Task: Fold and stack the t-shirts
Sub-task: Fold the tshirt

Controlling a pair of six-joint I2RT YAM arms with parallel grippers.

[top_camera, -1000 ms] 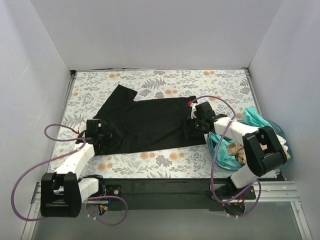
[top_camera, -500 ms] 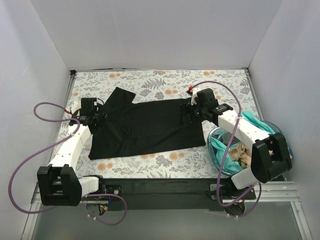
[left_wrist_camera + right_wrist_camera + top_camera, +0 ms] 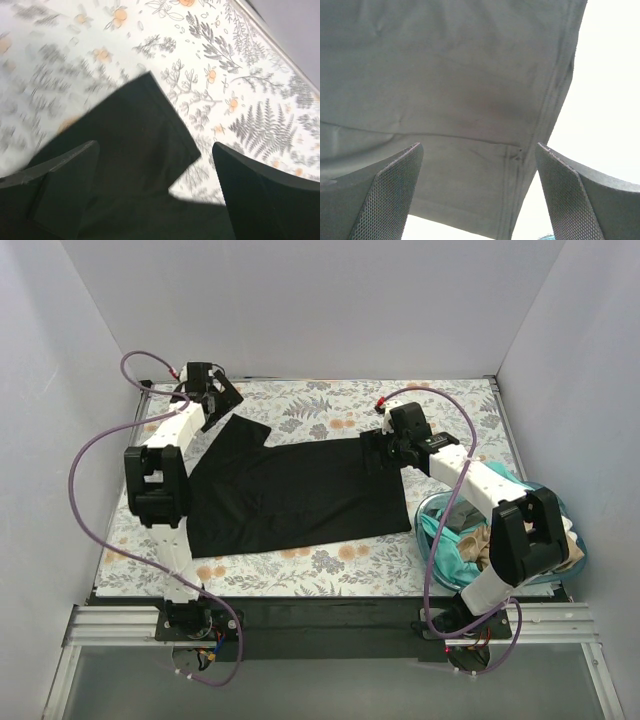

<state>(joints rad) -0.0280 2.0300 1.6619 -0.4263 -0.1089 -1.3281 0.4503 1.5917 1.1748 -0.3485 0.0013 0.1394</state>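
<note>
A black t-shirt (image 3: 290, 490) lies spread flat on the floral table. My left gripper (image 3: 222, 405) is open above its far-left sleeve (image 3: 150, 145); in the left wrist view the gripper (image 3: 155, 200) has the sleeve between its spread fingers (image 3: 65, 185). My right gripper (image 3: 377, 453) is open over the shirt's far-right hem corner. In the right wrist view the gripper (image 3: 477, 200) straddles the hem (image 3: 545, 130), which looks grey there. Teal (image 3: 505, 478) and tan (image 3: 490, 542) shirts lie bunched in the tub.
A translucent blue tub (image 3: 424, 520) stands at the right near edge, under the right arm. White walls enclose the table on three sides. Purple cables loop from both arms. The table's metal rim (image 3: 280, 45) runs close past the left gripper.
The left arm has swung from the shirt's near-left edge up to the far-left sleeve. The right gripper has moved from the right edge towards the far-right corner. The shirt lies flatter.
</note>
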